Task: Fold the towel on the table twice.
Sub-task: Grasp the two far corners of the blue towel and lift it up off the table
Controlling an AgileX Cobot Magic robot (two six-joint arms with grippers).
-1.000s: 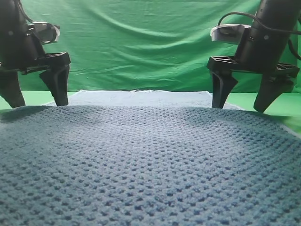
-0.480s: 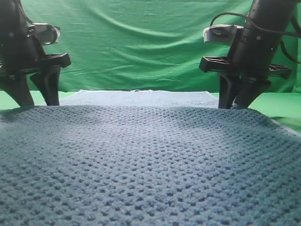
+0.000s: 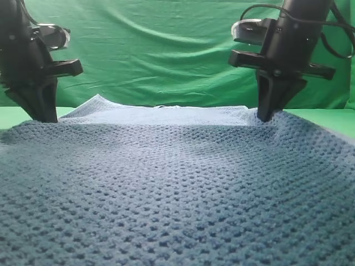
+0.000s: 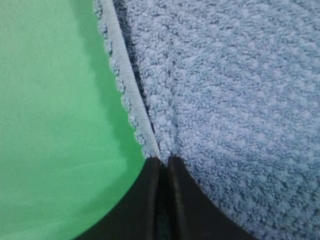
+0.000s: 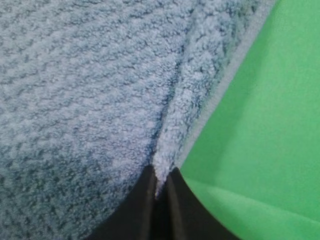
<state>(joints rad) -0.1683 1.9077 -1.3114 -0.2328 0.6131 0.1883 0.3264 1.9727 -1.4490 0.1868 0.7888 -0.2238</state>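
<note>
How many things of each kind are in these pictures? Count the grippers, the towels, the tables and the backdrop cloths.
Grippers: 2, the left gripper and the right gripper, each shut on the towel's edge.
Towels: 1, the blue-grey towel.
Tables: 1, the green table.
Backdrop cloths: 1, the wrinkled green backdrop.
Total: 5

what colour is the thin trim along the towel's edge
Pale grey-white, lighter than the blue-grey towel; the trim shows best in the left wrist view.
</note>
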